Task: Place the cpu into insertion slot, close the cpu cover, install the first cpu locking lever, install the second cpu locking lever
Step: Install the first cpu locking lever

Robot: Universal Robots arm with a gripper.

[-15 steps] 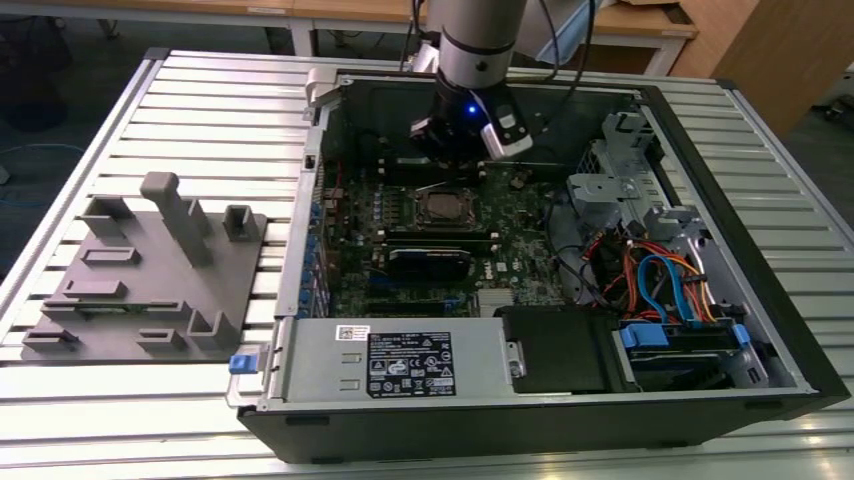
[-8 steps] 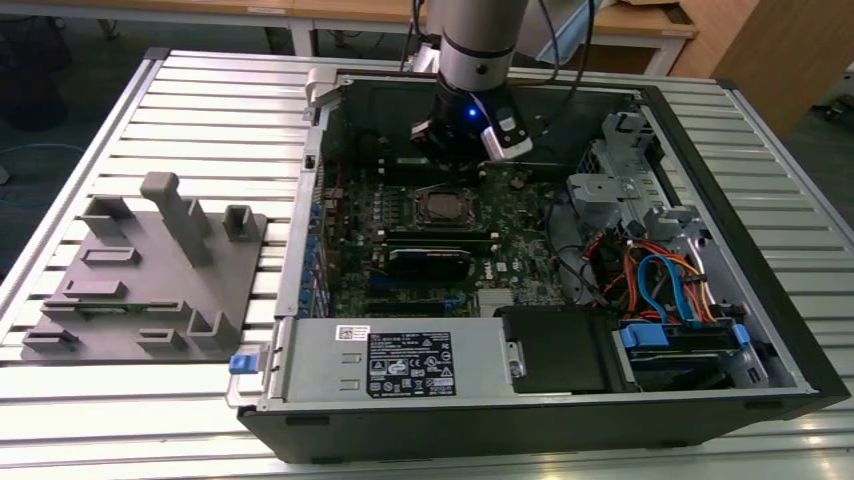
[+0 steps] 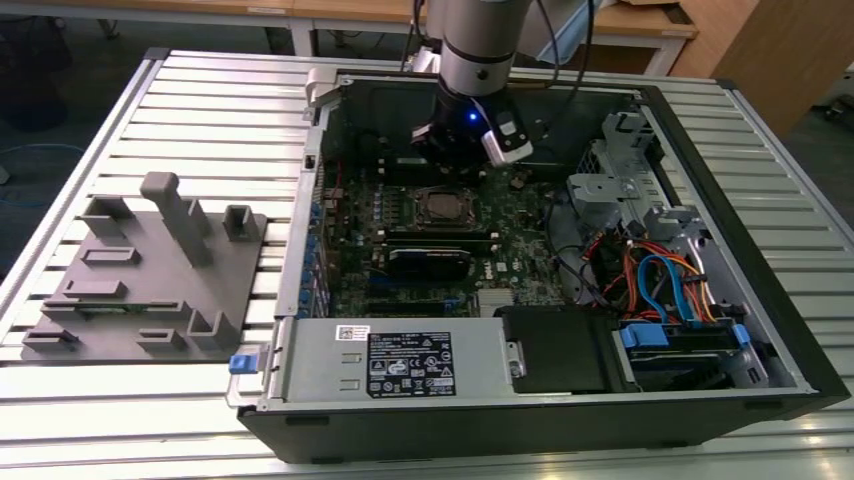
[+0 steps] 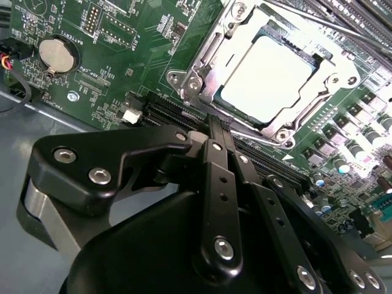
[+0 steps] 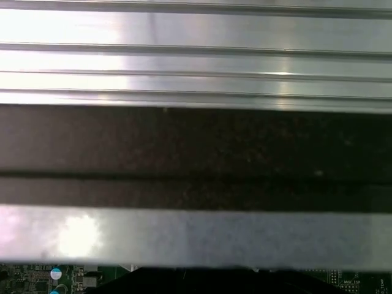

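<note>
Cpu seated in insertion slot, upper right of the second wrist view, with cpu cover apparently lying flat around it. End effector at frame centre, just short of the slot, pinched closed on nothing. Probably at the lever-locking step; calls for a precise, shallow push beside that cover.

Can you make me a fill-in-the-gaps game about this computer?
1. The circuit board around the chip is coloured ___.
2. The jaws of the gripper are ___ and hold nothing.
3. In the exterior view, the grey rack lies on the ___ of the computer case.
Missing words: green, shut, left.
</note>
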